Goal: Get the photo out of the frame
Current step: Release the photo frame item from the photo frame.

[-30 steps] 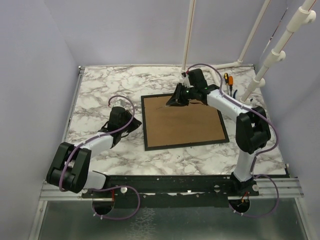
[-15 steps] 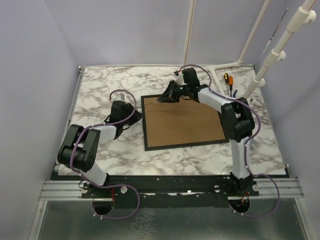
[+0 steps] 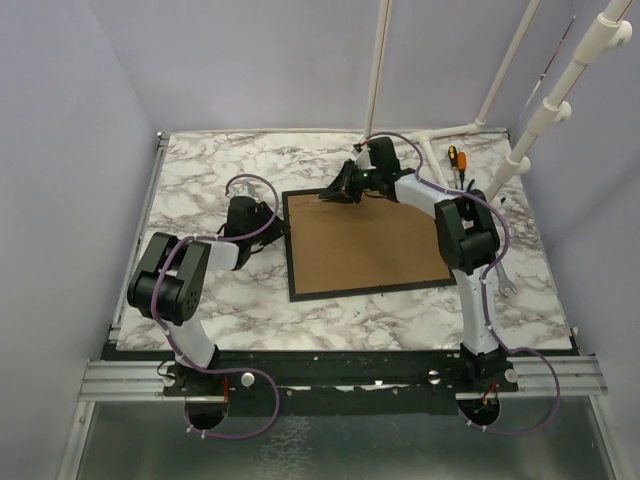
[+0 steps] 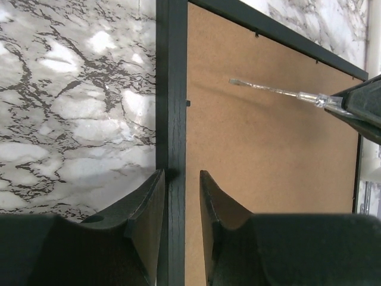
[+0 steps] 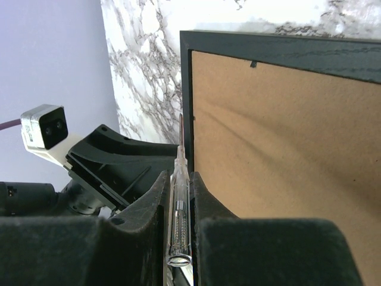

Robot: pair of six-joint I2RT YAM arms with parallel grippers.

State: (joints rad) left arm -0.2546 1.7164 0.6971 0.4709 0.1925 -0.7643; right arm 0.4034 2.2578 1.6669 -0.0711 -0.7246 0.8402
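The frame [image 3: 365, 250] lies face down on the marble table, brown back [image 4: 268, 179] up inside its black border [image 4: 171, 89]. The photo is hidden under that back. My left gripper [image 3: 277, 230] is at the frame's left side, and its open jaws [image 4: 181, 173] straddle the black border without clamping it. My right gripper [image 3: 340, 192] hovers over the frame's far left corner, shut [image 5: 178, 174] on a clear-handled screwdriver [image 5: 180, 202]. The screwdriver's thin shaft [image 4: 274, 90] points across the brown back toward the left border. The left gripper's black body [image 5: 119, 161] sits just beyond the tip.
An orange-handled screwdriver [image 3: 453, 157] and other tools lie at the back right by white pipes [image 3: 540, 120]. A small metal tool [image 3: 505, 287] lies right of the frame. Purple walls close in the table on three sides.
My left gripper moved slightly back along the frame's left border and its jaws parted. The right gripper carried the screwdriver left and back toward the frame's far left corner.
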